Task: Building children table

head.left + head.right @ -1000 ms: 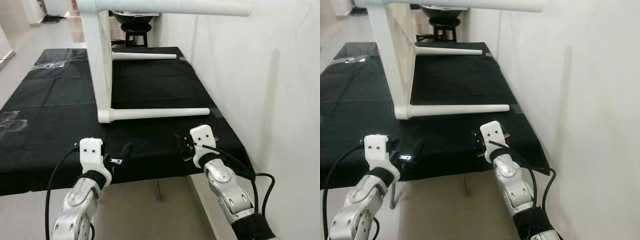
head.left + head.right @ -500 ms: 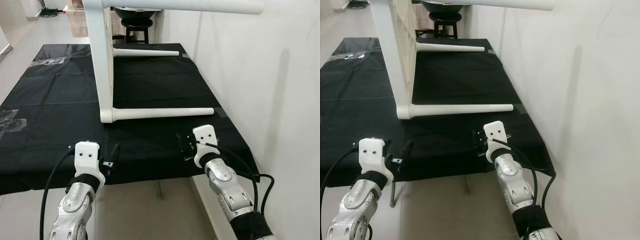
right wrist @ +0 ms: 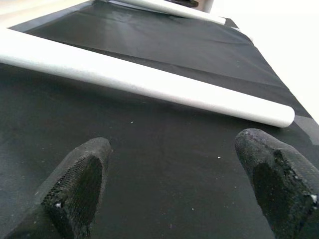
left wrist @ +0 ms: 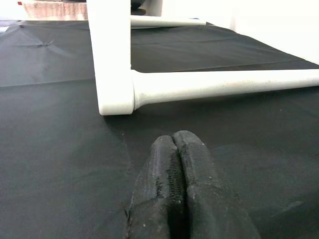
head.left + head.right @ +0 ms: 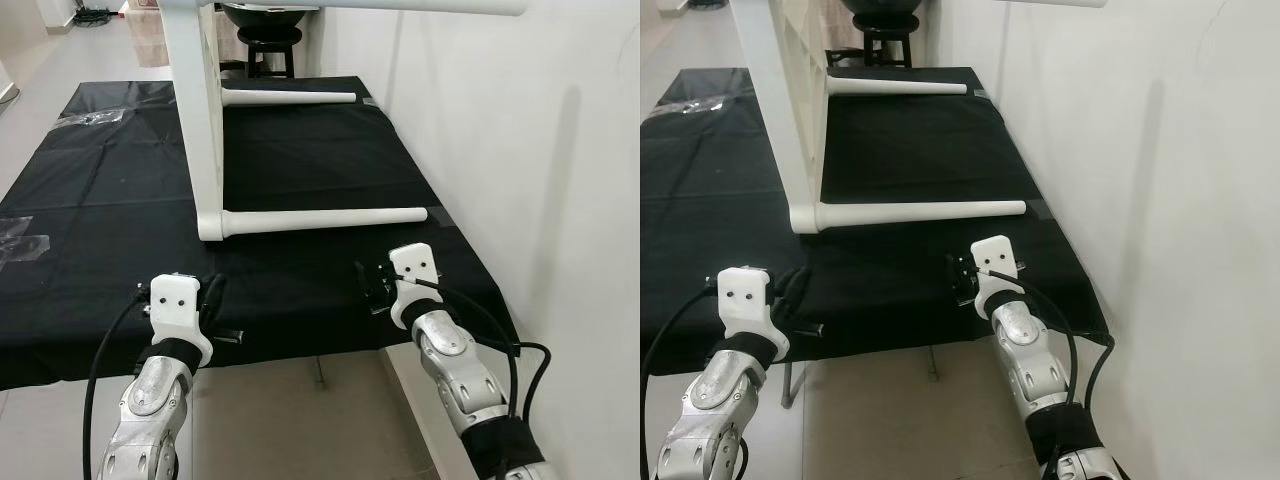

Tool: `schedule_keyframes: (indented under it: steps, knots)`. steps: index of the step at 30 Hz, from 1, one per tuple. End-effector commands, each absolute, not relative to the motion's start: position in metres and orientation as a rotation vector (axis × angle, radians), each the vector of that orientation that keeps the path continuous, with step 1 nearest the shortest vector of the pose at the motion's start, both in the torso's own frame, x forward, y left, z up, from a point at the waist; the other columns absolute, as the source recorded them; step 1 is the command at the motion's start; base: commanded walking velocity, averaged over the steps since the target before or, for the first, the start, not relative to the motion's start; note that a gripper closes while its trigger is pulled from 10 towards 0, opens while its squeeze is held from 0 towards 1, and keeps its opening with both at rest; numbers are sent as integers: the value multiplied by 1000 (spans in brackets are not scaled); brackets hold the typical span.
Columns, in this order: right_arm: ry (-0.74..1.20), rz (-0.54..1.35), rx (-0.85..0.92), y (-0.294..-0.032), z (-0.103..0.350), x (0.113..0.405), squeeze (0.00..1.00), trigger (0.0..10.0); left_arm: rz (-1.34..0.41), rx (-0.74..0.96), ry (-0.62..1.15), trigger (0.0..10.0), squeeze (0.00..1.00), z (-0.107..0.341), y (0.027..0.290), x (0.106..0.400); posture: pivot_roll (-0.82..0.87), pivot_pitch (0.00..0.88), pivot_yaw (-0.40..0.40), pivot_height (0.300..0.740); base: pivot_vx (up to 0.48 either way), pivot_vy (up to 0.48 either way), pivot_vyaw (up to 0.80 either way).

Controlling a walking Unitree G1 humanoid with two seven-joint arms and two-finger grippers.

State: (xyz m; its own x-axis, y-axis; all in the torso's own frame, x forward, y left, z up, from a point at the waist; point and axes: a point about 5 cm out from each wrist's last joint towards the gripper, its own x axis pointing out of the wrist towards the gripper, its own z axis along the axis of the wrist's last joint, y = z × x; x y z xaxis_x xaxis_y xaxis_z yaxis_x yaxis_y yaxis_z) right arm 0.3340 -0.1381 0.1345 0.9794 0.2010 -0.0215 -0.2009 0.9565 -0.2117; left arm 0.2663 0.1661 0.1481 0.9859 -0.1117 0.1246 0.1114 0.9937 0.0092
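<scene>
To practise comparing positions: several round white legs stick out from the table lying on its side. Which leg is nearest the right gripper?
The lower near leg, resting on the black cloth just ahead of the open right gripper. The other resting leg lies farther back.

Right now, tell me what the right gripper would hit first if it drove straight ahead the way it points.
Probably the near white leg lying across the black cloth. The right gripper is open and points at it with bare cloth between; the depth is hard to judge.
</scene>
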Motion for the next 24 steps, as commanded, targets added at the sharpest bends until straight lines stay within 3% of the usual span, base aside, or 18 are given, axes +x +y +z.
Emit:
schedule_keyframes:
  steps: [1,11,13,14,24]
  knots:
    - [-16,208,-200,-138,137,335,0,10000,-109,11,-120,0,0,146,167,266,65,166,-62,740,0,0,0]
    - [-31,223,-197,-136,139,335,0,10000,-129,20,-123,0,0,147,165,265,78,168,-60,740,0,0,0]
    - [-34,223,-197,-136,140,335,0,10000,-122,30,-118,392,0,147,166,265,78,167,-60,740,0,0,0]
    - [-40,225,-198,-136,141,335,0,10000,-110,46,-92,10000,0,145,167,265,79,165,-57,740,0,0,0]
    - [-103,161,-42,-147,151,337,0,10000,-201,11,-130,10000,0,159,159,270,81,153,-61,740,260,0,552]
